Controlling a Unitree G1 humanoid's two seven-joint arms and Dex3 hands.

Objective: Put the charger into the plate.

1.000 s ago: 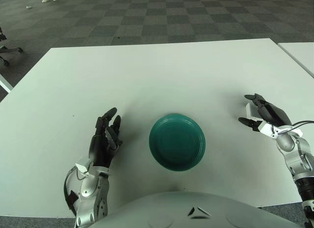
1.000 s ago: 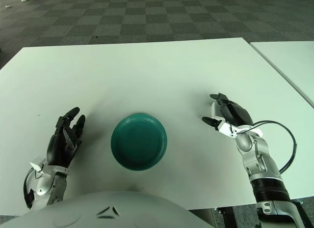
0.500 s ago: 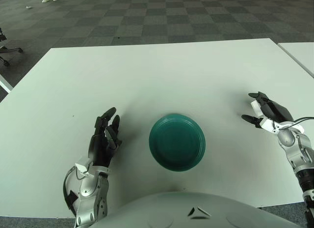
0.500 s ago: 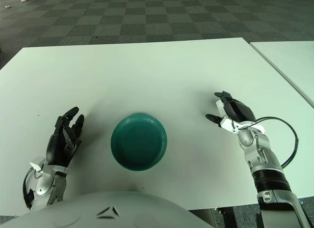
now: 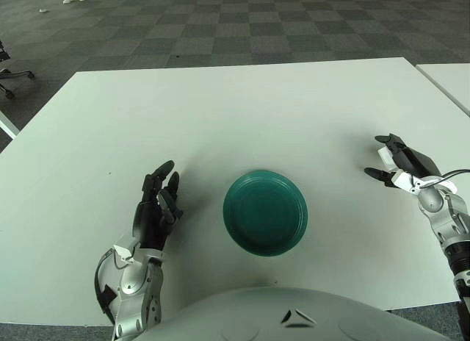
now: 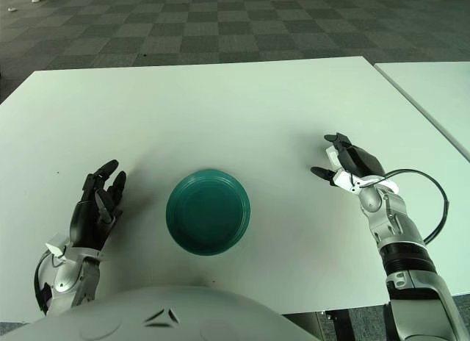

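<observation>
Left eye view shows us the charger between the right hand's fingers: the plate (image 5: 265, 212) between our hands sits empty, left hand (image 5: 156, 209) and right hand (image 5: 402, 168) fingers released, so everything remains.

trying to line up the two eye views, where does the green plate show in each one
Left eye view: the green plate sits low and a little right of centre, on the white table.
Right eye view: the green plate sits low and a little left of centre.
Shared landmark: in both views the plate lies between the left hand and the right hand, nearer the left one.
</observation>
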